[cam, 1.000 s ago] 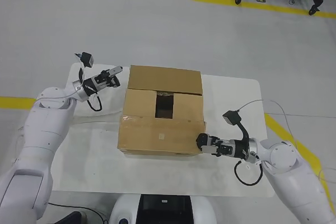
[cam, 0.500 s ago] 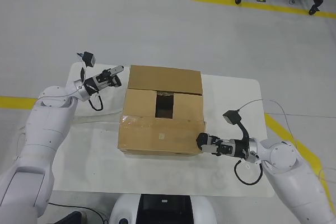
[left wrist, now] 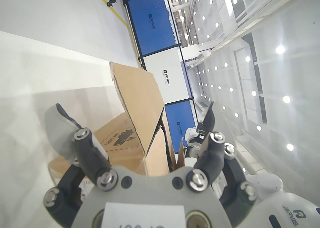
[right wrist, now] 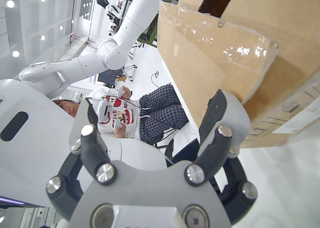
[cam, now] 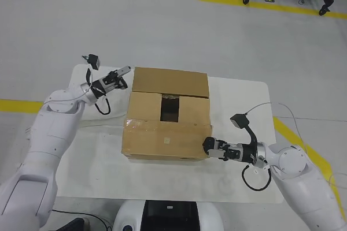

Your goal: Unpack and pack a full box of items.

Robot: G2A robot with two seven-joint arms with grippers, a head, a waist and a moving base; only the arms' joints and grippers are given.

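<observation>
left gripper (cam: pixel 120 74): released, fingers spread. It hangs just beside the far-left corner of the box, holding nothing.
left-side risk: closing here could catch air or only nick the far flap's (cam: pixel 170 81) edge. A sideways nudge instead of a grip would likely slide the box across the table (cam: pixel 243 98).
box (cam: pixel 194 110): stands mid-table. The far flap is raised and the near flap (cam: pixel 162 140) is folded out toward the robot.
inner flaps (cam: pixel 143 106): both lie nearly flat across the top, leaving only a dark gap (cam: pixel 169 108) between them. The contents cannot be made out through it.
in the way: judging by this, nothing can come out until those two flaps are lifted. Reaching through the gap risks jamming a finger or tearing the card.
box risk: the box looks light and nothing pins it down. A pull on one flap could tip or turn it if the other arm does not steady it.
right gripper (cam: pixel 209 146): released, fingers wide apart, at the near-right corner of the box. In the right wrist view one finger (right wrist: pixel 215 109) sits right at the near flap's taped corner (right wrist: pixel 252 46); contact cannot be confirmed.
right-side risk: the tape looks glossy, so a pinch on it may slip. A push at that corner could crush it or skew the box.
table: white, with bare surface on both sides of the box for setting items down.
</observation>
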